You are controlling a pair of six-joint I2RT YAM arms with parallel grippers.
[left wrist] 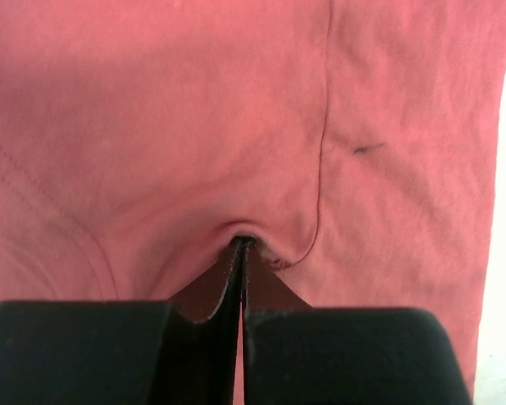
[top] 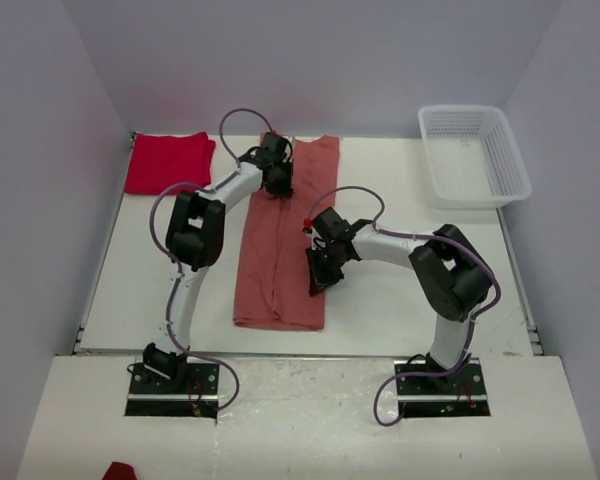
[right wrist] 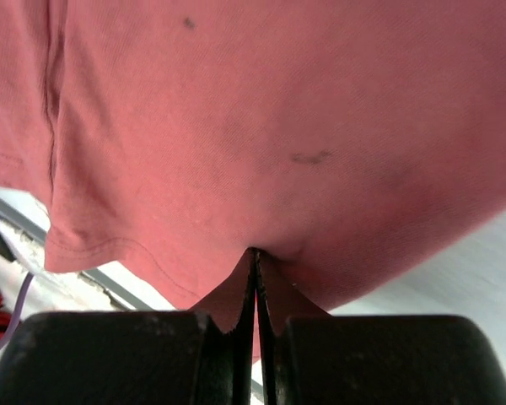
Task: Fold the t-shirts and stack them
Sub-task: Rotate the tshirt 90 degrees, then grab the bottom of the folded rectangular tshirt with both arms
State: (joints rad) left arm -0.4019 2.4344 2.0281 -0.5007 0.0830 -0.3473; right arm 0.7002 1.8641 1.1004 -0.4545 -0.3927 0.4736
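We see a soft, dusty salmon-pink t-shirt point(top: 270, 260) lying near the middle of the white worktop point(top: 140, 280), folded lengthwise into a narrow strip. Its long axis runs from the near edge towards the far wall, leaning slightly to the right as it goes back. The far end is a little narrower than the near end.

The left claw point(top: 278, 180) sits over the far part of the strip, on its left side. In its own wrist view we find the left claw point(left wrist: 242, 245) clenched, the two black fingers point(left wrist: 337, 354) pressed together on a small pucker of the salmon-pink t-shirt point(left wrist: 152, 110). A seam line runs up the cloth just right of that pinch.

The right claw point(top: 318, 275) is at the strip's right edge, nearer the near end. Its wrist view shows the right claw point(right wrist: 255, 253) likewise clenched on a fold of the salmon-pink t-shirt point(right wrist: 278, 101), with a stitched hem to the left and bare worktop point(right wrist: 455, 270) to the right.

A bright red cloth t-shirt point(top: 168, 163) lies folded into a flat rectangle at the far left corner, well apart from the pink one. A white plastic mesh basket point(top: 460, 108) stands at the far right corner.
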